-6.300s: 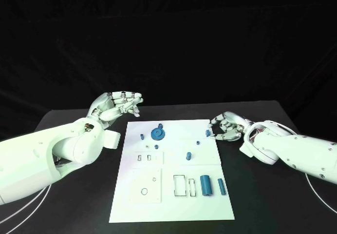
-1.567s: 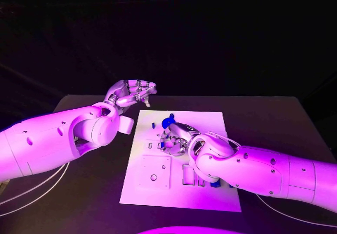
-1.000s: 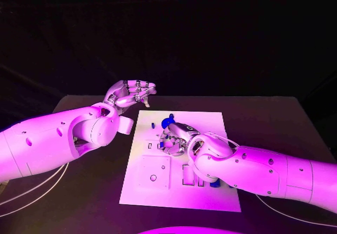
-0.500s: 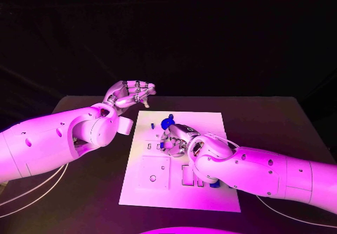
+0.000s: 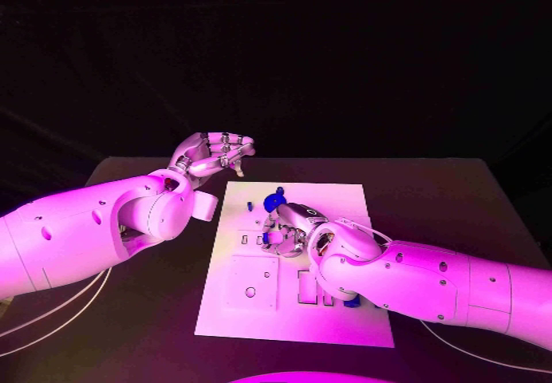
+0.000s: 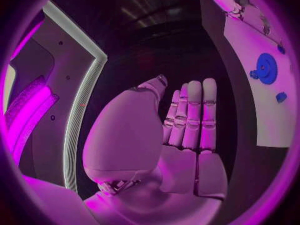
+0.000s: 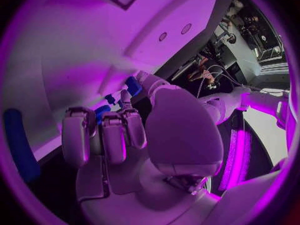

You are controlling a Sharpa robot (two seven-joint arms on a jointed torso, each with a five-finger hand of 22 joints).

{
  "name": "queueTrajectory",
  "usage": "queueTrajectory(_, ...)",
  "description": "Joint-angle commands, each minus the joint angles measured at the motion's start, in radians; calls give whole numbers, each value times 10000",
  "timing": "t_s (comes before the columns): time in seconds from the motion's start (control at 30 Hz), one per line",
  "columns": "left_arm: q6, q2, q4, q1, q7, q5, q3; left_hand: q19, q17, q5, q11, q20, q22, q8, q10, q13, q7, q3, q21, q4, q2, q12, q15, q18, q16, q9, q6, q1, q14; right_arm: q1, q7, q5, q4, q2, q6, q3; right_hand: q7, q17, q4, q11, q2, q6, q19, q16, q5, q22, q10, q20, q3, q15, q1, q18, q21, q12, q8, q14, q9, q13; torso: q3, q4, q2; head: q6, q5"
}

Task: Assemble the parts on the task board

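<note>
My right hand (image 5: 290,230), silver and many-fingered, is down over the middle of the flat white task board (image 5: 333,199), fingers curled around a small blue plastic part (image 5: 270,237) that it seems to be seating. The right wrist view shows the fingertips (image 7: 125,96) bent toward blue pieces against the white plate, so I judge the hand to be gripping that part, though the exact hold is hard to make out.

My left hand (image 5: 215,154) is raised off the table beyond the board's far left corner, fingers drawn in toward the thumb with nothing between them.

Just beyond my right hand, a round blue gear-like disc (image 5: 276,198) sits near the board's far edge. The left wrist view shows it with a blue hub (image 6: 265,68) and two smaller blue pieces beside it. A dark blue bar (image 5: 351,302) peeks out from under my right forearm at the near side.

By my reckoning the job is at an early to middle stage: one part is in hand, the rectangular slots (image 5: 309,287) and a round hole (image 5: 251,291) in the near half look unfilled, and several pieces lie loose.
</note>
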Motion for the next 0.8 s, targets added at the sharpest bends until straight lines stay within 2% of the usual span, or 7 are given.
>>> queueTrajectory(0.03, 92, 10, 13, 7, 27, -44, 5, 64, 16, -51, 12, 31, 9, 56, -83, 9, 23, 41, 35, 11, 5, 29, 26, 69, 36, 15, -78, -75, 70, -8, 107, -136, 23, -4, -79, -1, 8, 2356, 149, 43, -20, -89, -14, -2, -213, 1348, -97, 98, -463, 84, 47, -91, -85, -60, -40, 1009, -50, 918, -5, 0, 4, 0, -9)
queueTrajectory(0.3, 131, -7, -22, 7, -172, -217, 2, 89, 35, -52, 10, 28, 55, 86, -125, 48, 21, 39, 133, 13, 3, 94, 19, 70, 172, 35, -114, -89, 165, -8, 199, -247, 227, -173, -399, -1, 33, 2325, 787, 67, 270, -163, -44, -14, -480, 1321, -185, 127, -2003, 107, 658, -72, -196, -128, -35, 1001, -181, 826, -2, 10, 0, 35, -30)
queueTrajectory(0.47, 584, -66, -103, 7, -1180, -1180, -3, 523, 138, -58, -53, -9, 745, 227, -157, 474, -33, -259, 709, 75, 35, 793, -27, -30, 706, 122, -341, -535, 410, 45, 813, -90, 779, -745, -1072, 39, 100, 2295, 936, 126, 350, -376, -76, -25, -532, 1288, -248, 155, -2723, 151, 866, -57, -279, -181, -134, 994, -282, 759, -8, -13, -36, 73, -19)
queueTrajectory(0.57, 840, -94, -160, 7, -1872, -1911, -4, 1519, 2019, -40, -137, -73, 2159, 809, -537, 1629, -102, -858, 1651, 23, 239, 2521, -102, -264, 2558, 410, -571, -1214, 1709, 163, 1544, 306, 1047, -1126, -1225, 77, 132, 2216, 924, 152, 446, -446, -180, -51, -494, 1170, -309, 176, -2823, 176, 1045, -14, -457, -235, -173, 974, -316, 697, -12, -10, -25, 99, -41)
queueTrajectory(0.63, 1071, -126, -213, 7, -2501, -2546, -4, 2190, 4069, -27, -222, -119, 3186, 1803, -1382, 3467, -151, -1411, 2301, 87, 537, 5316, -154, -434, 4180, 806, -772, -1482, 2873, 306, 2281, 878, 1264, -1490, -1209, 105, 154, 2070, 917, 173, 557, -488, -371, -100, -451, 954, -411, 194, -2824, 194, 1213, 62, -774, -326, -191, 936, -338, 598, -2, -14, -32, 91, -47)
queueTrajectory(0.67, 1132, -136, -227, 8, -2686, -2740, -4, 2531, 4546, 59, -310, -188, 3582, 2088, -1556, 3934, -277, -1492, 2551, 61, 657, 6077, -250, -495, 4573, 888, -804, -1603, 3229, 353, 2521, 1076, 1324, -1605, -1166, 113, 161, 1953, 917, 180, 594, -498, -517, -140, -426, 789, -523, 201, -2816, 200, 1282, 120, -1015, -431, -191, 905, -344, 484, -1, -18, -36, 97, -41)
queueTrajectory(0.8, 1703, -188, -302, 9, -3969, -4164, -4, 3750, 6357, 24, -543, -370, 5160, 2984, -1413, 4806, -493, -1749, 3301, 142, 851, 7704, -443, -799, 5566, 1236, -532, -2096, 4316, 659, 3765, 2275, 1736, -2424, -754, 148, 144, 1008, 881, 161, 798, -456, -1236, -532, -53, -15, -1232, 202, -2675, 183, 1712, 386, -2238, -1109, -32, 624, -326, -240, -4, -25, -62, 90, -15)
